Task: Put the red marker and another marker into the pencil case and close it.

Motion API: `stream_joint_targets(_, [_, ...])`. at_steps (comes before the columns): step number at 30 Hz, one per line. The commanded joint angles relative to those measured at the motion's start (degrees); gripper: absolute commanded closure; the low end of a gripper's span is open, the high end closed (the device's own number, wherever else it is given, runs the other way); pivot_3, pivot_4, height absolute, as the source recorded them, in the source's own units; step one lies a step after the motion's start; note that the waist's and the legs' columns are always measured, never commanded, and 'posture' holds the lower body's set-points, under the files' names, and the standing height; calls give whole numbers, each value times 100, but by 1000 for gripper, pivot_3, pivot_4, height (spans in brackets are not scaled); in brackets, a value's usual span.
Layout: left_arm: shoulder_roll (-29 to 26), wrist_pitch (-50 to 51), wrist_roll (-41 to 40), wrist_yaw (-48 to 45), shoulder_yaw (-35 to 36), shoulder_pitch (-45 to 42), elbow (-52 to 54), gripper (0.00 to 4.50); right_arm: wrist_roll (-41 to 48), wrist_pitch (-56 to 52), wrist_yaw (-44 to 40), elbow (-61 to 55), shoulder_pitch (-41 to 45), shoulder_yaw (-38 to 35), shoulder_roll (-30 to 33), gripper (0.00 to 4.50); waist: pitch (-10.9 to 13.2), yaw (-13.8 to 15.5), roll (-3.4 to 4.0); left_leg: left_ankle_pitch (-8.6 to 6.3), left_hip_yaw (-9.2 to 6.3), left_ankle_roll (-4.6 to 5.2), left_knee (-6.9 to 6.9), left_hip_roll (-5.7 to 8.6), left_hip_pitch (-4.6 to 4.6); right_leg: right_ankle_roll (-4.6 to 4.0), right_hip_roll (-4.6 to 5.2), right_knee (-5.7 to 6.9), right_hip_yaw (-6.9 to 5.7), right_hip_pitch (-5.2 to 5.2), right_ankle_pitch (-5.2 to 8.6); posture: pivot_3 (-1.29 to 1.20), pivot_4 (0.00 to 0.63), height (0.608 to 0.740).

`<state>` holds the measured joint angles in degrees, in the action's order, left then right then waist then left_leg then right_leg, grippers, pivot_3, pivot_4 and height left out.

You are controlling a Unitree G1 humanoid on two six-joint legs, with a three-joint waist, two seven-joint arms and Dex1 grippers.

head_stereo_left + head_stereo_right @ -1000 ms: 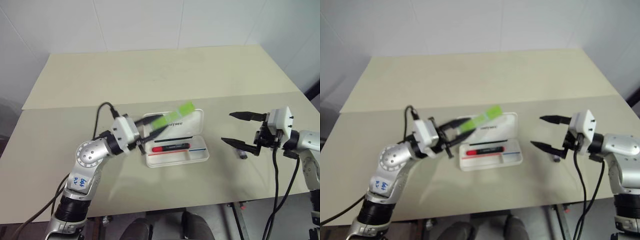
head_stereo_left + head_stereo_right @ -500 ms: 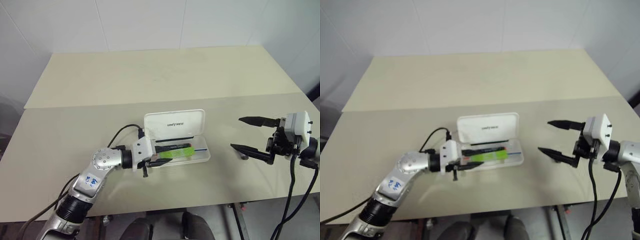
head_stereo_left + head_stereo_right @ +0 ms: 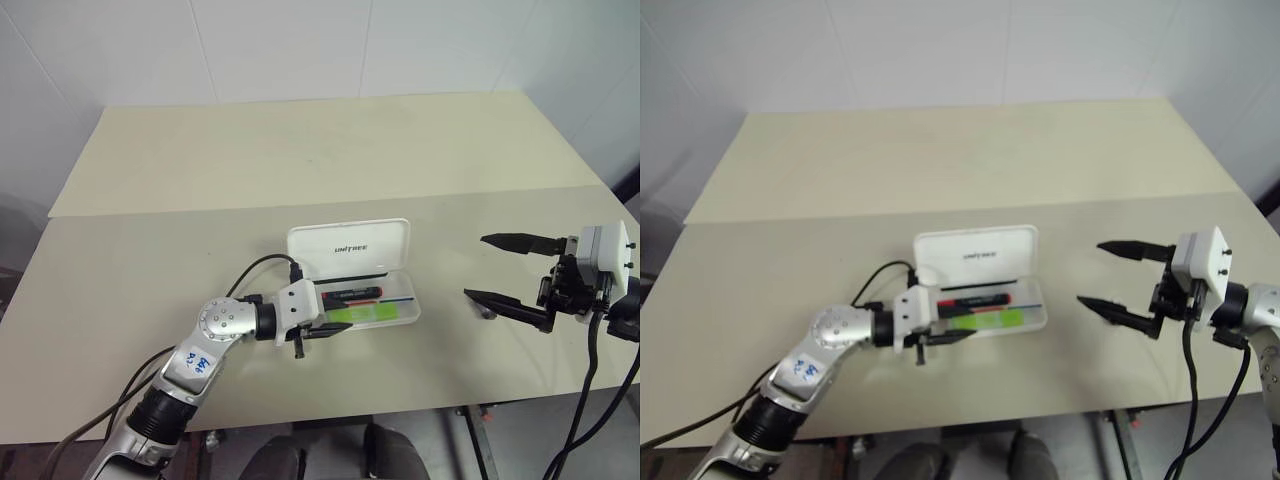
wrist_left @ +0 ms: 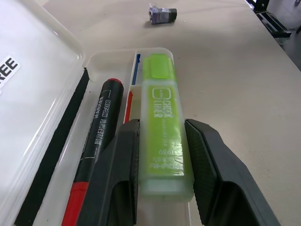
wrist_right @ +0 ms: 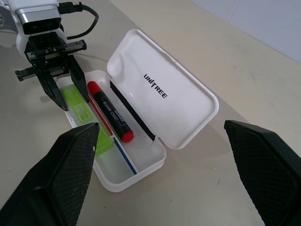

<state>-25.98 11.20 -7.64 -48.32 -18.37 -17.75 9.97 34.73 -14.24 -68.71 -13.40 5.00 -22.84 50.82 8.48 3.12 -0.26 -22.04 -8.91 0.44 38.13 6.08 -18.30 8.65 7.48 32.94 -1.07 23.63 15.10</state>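
The white pencil case (image 3: 347,243) lies open on the table, lid tipped back. The red marker (image 3: 352,294) rests in its tray along the hinge side. My left gripper (image 3: 335,318) reaches into the tray from the left, shut on the lime-green marker (image 4: 162,113), which lies low in the front part of the tray, parallel to the red marker (image 4: 101,126). My right gripper (image 3: 475,266) hovers to the right of the case, open and holding nothing. From the right wrist view I see the case (image 5: 178,101) and both markers inside it.
A small dark bluish object (image 3: 487,312) lies on the table right of the case, under my right gripper. The beige table (image 3: 300,150) stretches far behind the case; its front edge runs close below my arms.
My left gripper has come down with the green marker from above the lid into the tray. The right gripper has stayed open and drawn a little away from the case.
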Motion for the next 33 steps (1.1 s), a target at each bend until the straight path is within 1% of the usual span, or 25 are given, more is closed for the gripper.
stream_joint_targets(1, [-179,35,108,14,145,49,-8,3399,97,27,32,-142,28,-141,51,0,0,-3,0,0,0,0,0,0,0,0,0,0,0,0,0,0,150,740])
stream_joint_targets(8, [-333,110,122,51,273,137,87,3399,86,79,28,-97,71,-32,-21,0,-1,-1,-1,1,0,1,1,0,2,0,0,1,1,-2,0,0,150,740])
stream_joint_targets(16, [-384,247,-17,-85,258,294,233,3399,74,125,6,-33,145,62,-47,0,-1,-7,-2,0,0,1,1,1,2,0,1,1,1,-3,0,0,150,740])
stream_joint_targets(17, [-385,297,-56,-109,262,309,257,2640,69,134,0,-13,163,76,-45,0,-1,-9,-2,1,2,1,0,1,2,0,1,1,2,-2,0,0,150,740])
stream_joint_targets(18, [-395,311,-57,-129,255,315,272,2374,64,144,-3,1,174,88,-47,0,-1,-7,-2,1,0,1,0,0,2,0,0,1,2,-2,0,0,150,740])
stream_joint_targets(25, [-373,229,-21,-76,327,334,380,95,33,201,17,45,241,210,-106,0,-1,-2,-2,3,0,4,3,0,1,0,1,2,2,-3,0,0,150,740])
stream_joint_targets(26, [-369,221,-30,-74,336,335,405,39,27,207,21,47,245,227,-123,0,-1,-4,-2,3,1,5,3,0,2,0,1,3,2,-3,0,0,150,740])
stream_joint_targets(33, [-190,214,-320,-44,477,333,645,39,9,170,54,76,212,291,-228,0,-1,-3,-2,3,-2,5,-1,3,0,0,4,1,1,-1,-1,0,150,740])
